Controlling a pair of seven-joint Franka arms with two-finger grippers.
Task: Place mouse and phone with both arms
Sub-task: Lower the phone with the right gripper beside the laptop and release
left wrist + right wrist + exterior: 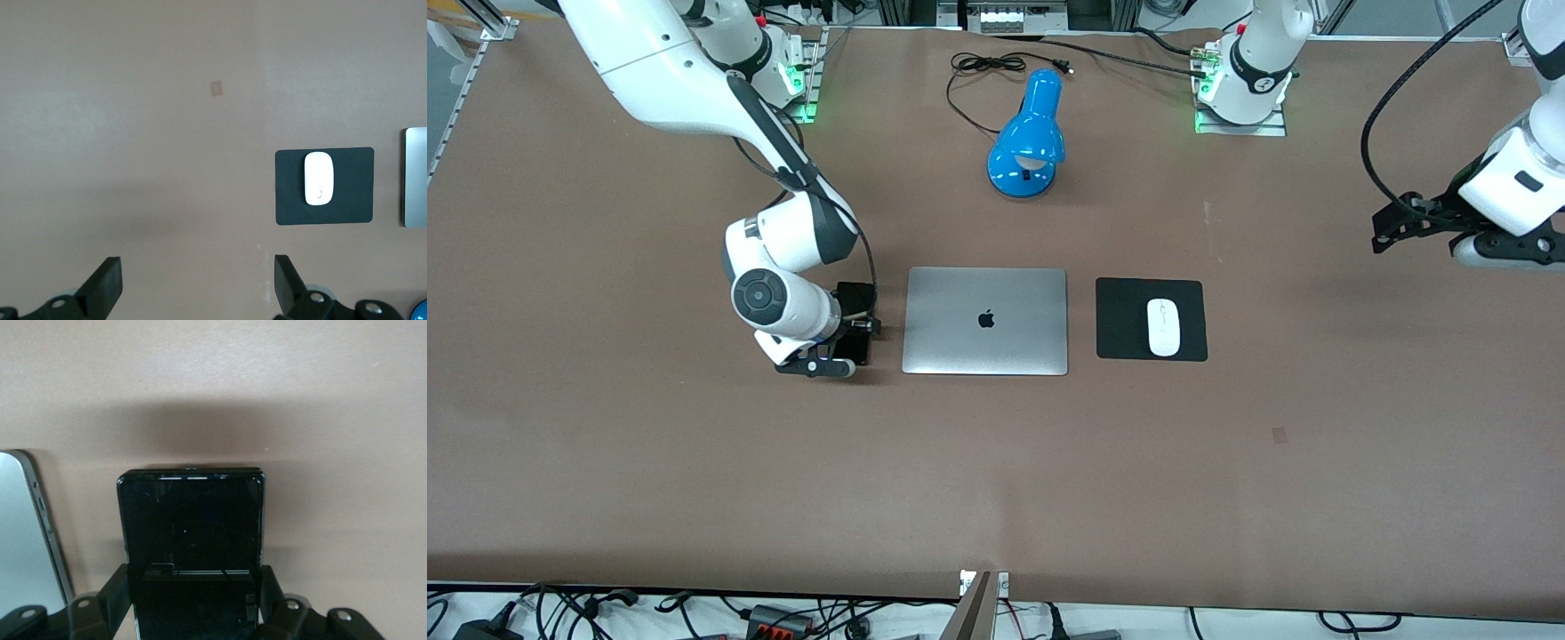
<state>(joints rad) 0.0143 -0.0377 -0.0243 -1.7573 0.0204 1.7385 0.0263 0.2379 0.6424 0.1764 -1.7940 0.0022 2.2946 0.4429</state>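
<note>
Right hand [852, 342] grips the phone [191, 520] low at the laptop's [985, 321] nine o'clock, long axis toward the camera; the open left hand [1409, 222] waits, mouse [1163, 326] on mat [1116, 320].

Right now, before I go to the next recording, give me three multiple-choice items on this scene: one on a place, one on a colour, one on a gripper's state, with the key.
1. Where does the mouse lie?
A. on the black mat
B. on the laptop
C. on the bare table

2. What colour is the desk lamp?
A. red
B. blue
C. white

3. What is the right gripper doing?
A. hanging open over the mat
B. shut on the phone
C. shut on the mouse

Key:
1 A, the white mouse sits inside the mat's outline.
2 B, its shade and base are bright blue.
3 B, its fingers clamp the phone's sides beside the laptop, while the left gripper waits open over bare table.
</note>
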